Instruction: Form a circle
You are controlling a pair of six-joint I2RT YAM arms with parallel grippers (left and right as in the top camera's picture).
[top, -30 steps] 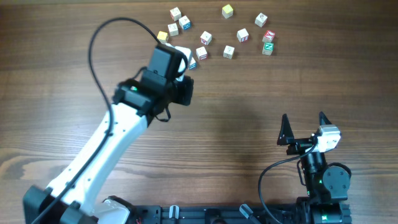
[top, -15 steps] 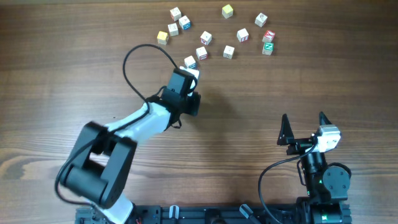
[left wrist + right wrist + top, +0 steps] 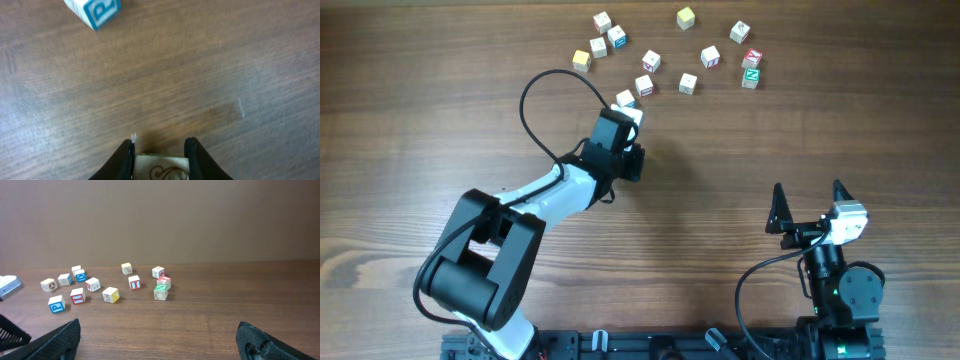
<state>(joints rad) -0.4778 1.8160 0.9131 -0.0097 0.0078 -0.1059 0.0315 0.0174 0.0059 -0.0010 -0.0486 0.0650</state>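
Observation:
Small wooden alphabet cubes lie scattered in a loose band along the table's far side, among them a blue-lettered cube (image 3: pixel 626 99) (image 3: pixel 95 10) and a red-faced cube (image 3: pixel 753 57) (image 3: pixel 164 281). No circle shows in these views. My left gripper (image 3: pixel 633 115) (image 3: pixel 159 150) hangs low over the wood just near of the blue-lettered cube. It is shut on a cream cube with a brown letter (image 3: pixel 161 167). That cube is hidden under the gripper in the overhead view. My right gripper (image 3: pixel 810 205) (image 3: pixel 160 340) stands open at the near right, nothing between its fingers.
A green-lettered cube (image 3: pixel 750 76) sits by the red-faced one at the far right. A yellow-faced cube (image 3: pixel 686 17) lies at the very back. The left arm's black cable (image 3: pixel 535 90) loops above the table.
Over the last second my left arm swung, carrying its gripper right and nearer with the cube held. In the last half second it barely moved. The right arm stayed still.

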